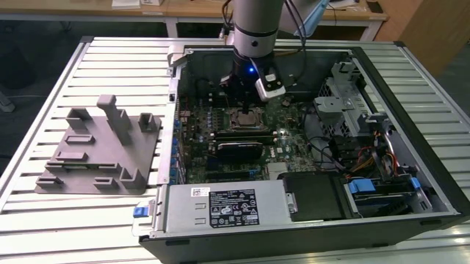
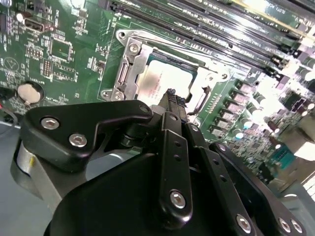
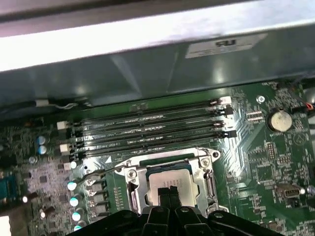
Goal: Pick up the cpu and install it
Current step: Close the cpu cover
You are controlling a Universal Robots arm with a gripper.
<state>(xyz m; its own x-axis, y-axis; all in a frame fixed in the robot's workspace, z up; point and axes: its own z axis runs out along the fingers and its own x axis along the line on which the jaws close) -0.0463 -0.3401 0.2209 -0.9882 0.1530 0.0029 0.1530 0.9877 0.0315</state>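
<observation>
1. The cpu (image 3: 183, 189) lies flat in the motherboard socket, pale top up, inside the open computer case (image 1: 411, 181) on the slatted counter (image 1: 44, 220).
2. The end effector (image 3: 170, 193) hangs straight over it. In both wrist views its two black fingertips (image 2: 172, 96) are clenched together with nothing between them, pointing down at the middle of the chip. I cannot tell whether they touch the top or stop just above it.
3. So the chip lies directly below the tips, not off to either side. It is square with no long side to speak of, and its edges run in line with the memory slots (image 3: 147, 130).
4. The socket's metal frame (image 2: 125, 69) surrounds the chip on all sides, close to its edges. It looks to me like the nearest thing the fingers could foul.
5. The memory slots lie just beyond the frame on one side. A round coin battery (image 3: 278, 119) sits well apart on the green board.
6. In the exterior view the grey plastic fixture (image 1: 103, 148) stands outside the case, toward the exterior view's left, well apart from the arm.
</observation>
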